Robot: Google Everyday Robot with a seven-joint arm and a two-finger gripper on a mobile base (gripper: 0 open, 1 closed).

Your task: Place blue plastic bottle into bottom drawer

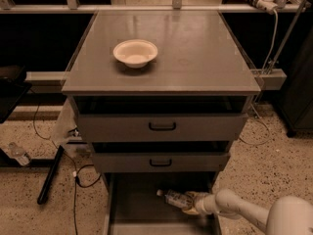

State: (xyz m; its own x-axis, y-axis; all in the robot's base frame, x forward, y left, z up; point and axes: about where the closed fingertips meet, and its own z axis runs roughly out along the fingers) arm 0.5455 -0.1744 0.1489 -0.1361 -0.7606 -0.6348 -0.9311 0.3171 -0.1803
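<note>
The blue plastic bottle (174, 198) lies on its side in the open bottom drawer (137, 207), white cap pointing left, low over the grey floor near the right wall. My gripper (191, 202) reaches in from the lower right on its white arm. It is opening at the bottle's base end. The drawer is pulled out below the two closed drawer fronts, and its front part is cut off by the lower edge of the view.
A white bowl (135, 52) sits on the cabinet top (195, 58). Two grey drawer fronts with black handles (162, 127) are above the open drawer. On the speckled floor at left lie a tiny clear bottle (18, 154), a black pole (49, 176) and cables.
</note>
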